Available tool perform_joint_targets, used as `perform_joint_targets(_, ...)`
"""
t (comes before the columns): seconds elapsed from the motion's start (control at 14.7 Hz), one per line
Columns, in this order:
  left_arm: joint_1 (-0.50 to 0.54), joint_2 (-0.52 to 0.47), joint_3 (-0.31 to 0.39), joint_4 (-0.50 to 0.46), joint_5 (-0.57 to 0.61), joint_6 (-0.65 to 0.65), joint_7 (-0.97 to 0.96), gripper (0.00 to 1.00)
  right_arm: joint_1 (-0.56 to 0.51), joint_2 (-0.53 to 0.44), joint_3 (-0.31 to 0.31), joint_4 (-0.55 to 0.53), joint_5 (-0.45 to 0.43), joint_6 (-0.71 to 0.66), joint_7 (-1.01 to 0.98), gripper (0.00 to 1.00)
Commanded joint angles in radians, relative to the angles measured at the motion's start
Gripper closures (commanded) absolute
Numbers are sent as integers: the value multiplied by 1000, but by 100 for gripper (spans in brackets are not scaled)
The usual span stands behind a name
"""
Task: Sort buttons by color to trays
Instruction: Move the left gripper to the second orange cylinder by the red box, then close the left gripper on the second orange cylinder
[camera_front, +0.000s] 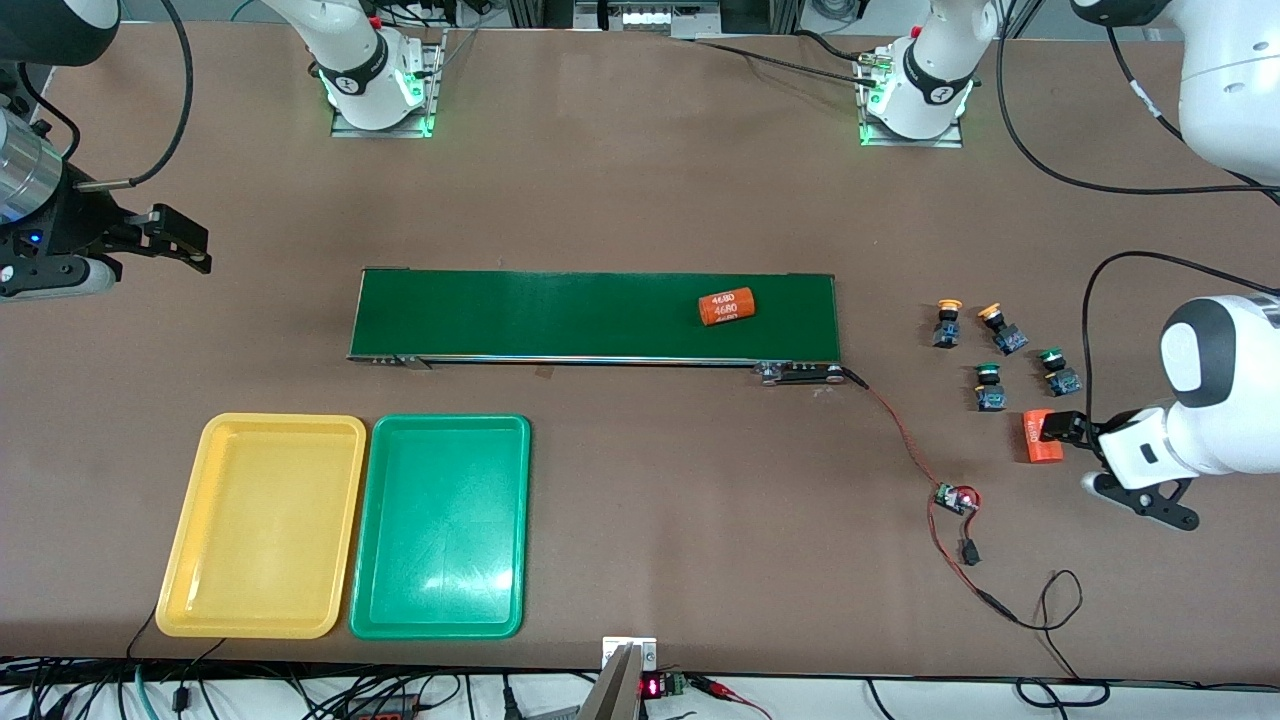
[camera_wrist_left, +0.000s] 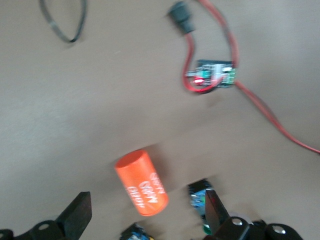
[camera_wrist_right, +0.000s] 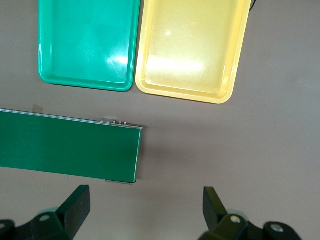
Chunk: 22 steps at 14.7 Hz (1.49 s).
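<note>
Brown bench (camera_front: 640, 200): four buttons (camera_front: 996, 350) cluster at frame right. Yellow tray (camera_front: 262, 525) and green tray (camera_front: 440, 527) sit touching, lower left. Left gripper (camera_front: 1110, 470), fingers wide, hovers beside an orange cylinder (camera_front: 1040, 440). Right gripper (camera_front: 170, 240), fingers wide, waits at upper left.

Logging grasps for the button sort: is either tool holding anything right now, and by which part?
Nothing is held. The left tool hangs open over the orange cylinder beside the buttons; the right tool waits open at its own end of the table.
</note>
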Motion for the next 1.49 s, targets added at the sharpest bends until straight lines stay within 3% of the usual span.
perform_joint_targets(0.0, 3, 46, -1, 9, 57, 32, -75, 0, -4, -1, 0, 4, -1, -3, -18, 0)
perform_joint_targets(0.34, 29, 106, -1, 7, 46, 44, -198, 0, -4, -1, 0, 4, -2, -3, -18, 0)
perform_joint_targets(1.02, 57, 148, -4, -30, -20, 60, -230, 1, -4, -1, 0, 4, -1, -3, -18, 0)
perform_joint_targets(1.09, 57, 148, -5, -34, -20, 60, -230, 7, -4, -1, -1, 4, -1, -3, -18, 0)
perform_joint_targets(1.15, 57, 148, -7, -36, -20, 56, -230, 21, -4, -1, -1, 4, -1, -3, -18, 0)
perform_joint_targets(1.29, 48, 143, -10, -36, -20, 49, -229, 71, -5, -1, -1, 4, -1, -3, -18, 0)
perform_joint_targets(1.36, 43, 138, -13, -34, -17, 46, -224, 90, -5, -1, -1, 4, -2, -3, -18, 0)
perform_joint_targets(1.43, 29, 132, -15, -33, -12, 32, -219, 100, -5, -1, -1, 4, -1, -3, -18, 0)
